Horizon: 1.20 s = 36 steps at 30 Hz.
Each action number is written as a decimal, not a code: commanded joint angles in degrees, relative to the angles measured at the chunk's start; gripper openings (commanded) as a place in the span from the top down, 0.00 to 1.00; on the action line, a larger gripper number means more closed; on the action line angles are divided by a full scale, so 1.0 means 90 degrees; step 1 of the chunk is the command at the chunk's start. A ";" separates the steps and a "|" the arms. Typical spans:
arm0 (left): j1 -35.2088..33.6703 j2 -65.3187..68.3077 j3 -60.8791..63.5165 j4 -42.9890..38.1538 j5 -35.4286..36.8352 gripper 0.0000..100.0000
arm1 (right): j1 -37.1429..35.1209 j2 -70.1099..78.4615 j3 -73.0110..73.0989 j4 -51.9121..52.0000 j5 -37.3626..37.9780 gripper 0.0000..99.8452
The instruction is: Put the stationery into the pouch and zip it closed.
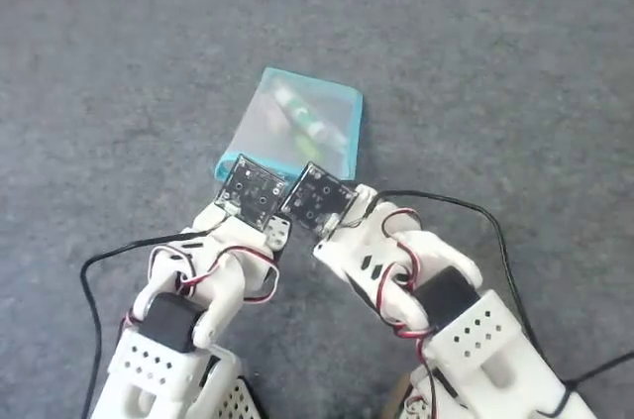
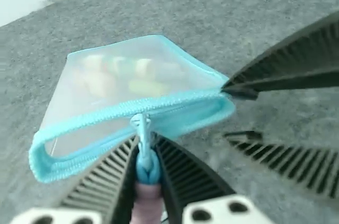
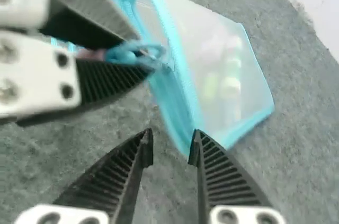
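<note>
Grey felt surface point(image 1: 495, 92) bears a translucent blue-edged pouch point(image 1: 265, 134), stationery point(image 1: 303, 119) inside.

Pouch point(image 2: 132, 81) translucent plastic; table point(image 1: 99, 92) rough matt cloth.

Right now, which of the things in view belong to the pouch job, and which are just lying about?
Part of the job:
- pouch
- stationery, inside it
- zipper pull, clamped in the left gripper
- right gripper, open at the pouch's corner

Just there:
- grey mat
- black cable
</note>
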 commanded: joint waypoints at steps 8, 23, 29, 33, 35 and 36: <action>-0.0713 0.0020 -0.0405 -0.0127 0.0176 0.99 | 0.0493 0.0278 -0.0059 0.0073 -0.0059 0.69; -0.0723 0.0020 -0.0298 -0.0156 0.0176 0.99 | 0.0073 0.2496 -0.0684 -0.1060 0.0274 0.66; -0.0684 0.0020 -0.0278 -0.0147 0.0166 0.99 | 0.0073 0.3287 -0.1514 -0.1070 0.0225 0.66; -0.0723 0.0020 -0.0278 -0.0147 0.0166 0.99 | 0.0073 0.3726 -0.1954 -0.1070 0.0244 0.67; -0.0723 0.0020 -0.0269 -0.0127 0.0166 0.99 | 0.0093 0.3971 -0.2168 -0.1070 0.0234 0.68; -0.0694 0.0020 -0.0269 -0.0127 0.0166 0.99 | 0.0093 0.4098 -0.2266 -0.1070 0.0234 0.69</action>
